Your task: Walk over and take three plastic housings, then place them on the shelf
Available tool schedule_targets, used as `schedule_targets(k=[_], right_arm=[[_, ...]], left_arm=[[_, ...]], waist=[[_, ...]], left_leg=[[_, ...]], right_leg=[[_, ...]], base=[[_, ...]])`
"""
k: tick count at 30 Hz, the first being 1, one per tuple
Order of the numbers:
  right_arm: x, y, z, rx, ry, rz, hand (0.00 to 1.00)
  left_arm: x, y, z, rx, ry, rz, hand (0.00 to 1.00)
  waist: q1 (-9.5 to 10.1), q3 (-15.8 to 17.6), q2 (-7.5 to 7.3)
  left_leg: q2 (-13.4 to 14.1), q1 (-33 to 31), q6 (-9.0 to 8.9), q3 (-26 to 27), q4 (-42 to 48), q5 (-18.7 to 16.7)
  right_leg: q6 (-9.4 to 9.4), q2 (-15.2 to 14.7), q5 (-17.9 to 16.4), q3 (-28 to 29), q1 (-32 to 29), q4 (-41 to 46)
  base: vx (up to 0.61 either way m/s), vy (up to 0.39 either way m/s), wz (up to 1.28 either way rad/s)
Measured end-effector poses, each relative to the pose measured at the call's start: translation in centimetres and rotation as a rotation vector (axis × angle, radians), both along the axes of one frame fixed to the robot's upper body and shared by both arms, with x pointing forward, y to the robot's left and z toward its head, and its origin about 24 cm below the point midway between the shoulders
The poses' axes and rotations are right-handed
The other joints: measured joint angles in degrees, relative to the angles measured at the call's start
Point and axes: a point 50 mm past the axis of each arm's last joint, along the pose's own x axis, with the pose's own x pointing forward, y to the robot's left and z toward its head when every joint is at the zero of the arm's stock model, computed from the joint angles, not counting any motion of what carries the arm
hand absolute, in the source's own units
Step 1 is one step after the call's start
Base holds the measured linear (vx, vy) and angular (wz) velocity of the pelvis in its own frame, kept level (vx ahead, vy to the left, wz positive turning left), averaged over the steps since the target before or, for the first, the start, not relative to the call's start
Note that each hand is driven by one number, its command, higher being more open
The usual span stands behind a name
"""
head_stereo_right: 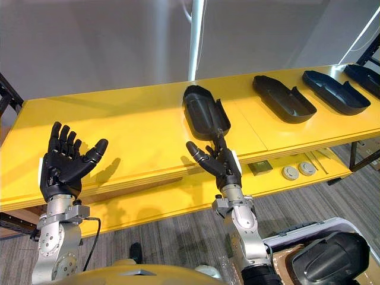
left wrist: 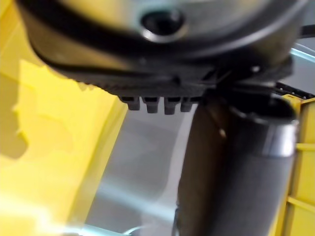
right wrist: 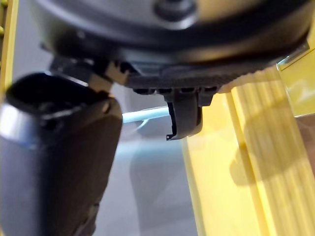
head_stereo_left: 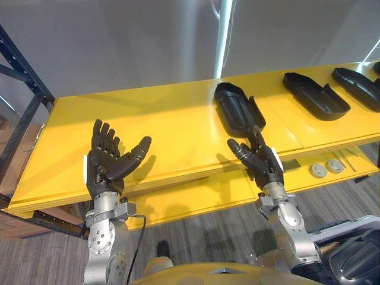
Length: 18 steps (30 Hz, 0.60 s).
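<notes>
The nearest black, scoop-shaped plastic housing [head_stereo_left: 236,110] lies on the yellow counter [head_stereo_left: 148,130] at 12 o'clock from the right hand [head_stereo_left: 261,160]. Its long axis runs roughly 11 to 5, and its wider end points at that hand's released, spread fingers; I cannot tell whether they touch it. The left hand [head_stereo_left: 107,160] is raised palm inward, also released and empty, well apart at 9 o'clock, so the right is nearer. Three more black housings [head_stereo_left: 313,95] [head_stereo_left: 359,86] lie towards 2 o'clock. Nothing stands between hand and housing.

Yellow shelf [head_stereo_right: 136,127], black plastic housings [head_stereo_right: 205,113] lying along its top
</notes>
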Motion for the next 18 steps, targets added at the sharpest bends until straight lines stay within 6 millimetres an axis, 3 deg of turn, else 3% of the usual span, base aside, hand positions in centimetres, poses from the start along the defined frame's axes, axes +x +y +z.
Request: schedule_targets(k=[12, 18], right_arm=[[0.77, 0.06, 0.07, -0.002, -0.003, -0.014, 1.0], [0.18, 0.22, 0.53, 0.004, -0.022, 0.001, 1.0]], left_arm=[[0.01, -0.14, -0.03, -0.007, -0.003, -0.004, 1.0], [0.05, -0.28, 0.05, 0.001, -0.01, -0.023, 1.0]], waist=[[0.17, 0.17, -0.02], [0.03, 0.4, 0.06]], left_leg=[[0.0, -0.01, -0.03, -0.17, 0.0, 0.04], [0.01, -0.14, -0.04, -0.13, 0.0, -0.02]], right_leg=[[-0.01, 0.01, -0.16, -0.19, 0.03, -0.03], [-0.01, 0.03, -0.17, -0.18, -0.03, -0.16]], base=[[0.0, -0.001, 0.0], [0.0, 0.0, 0.0]])
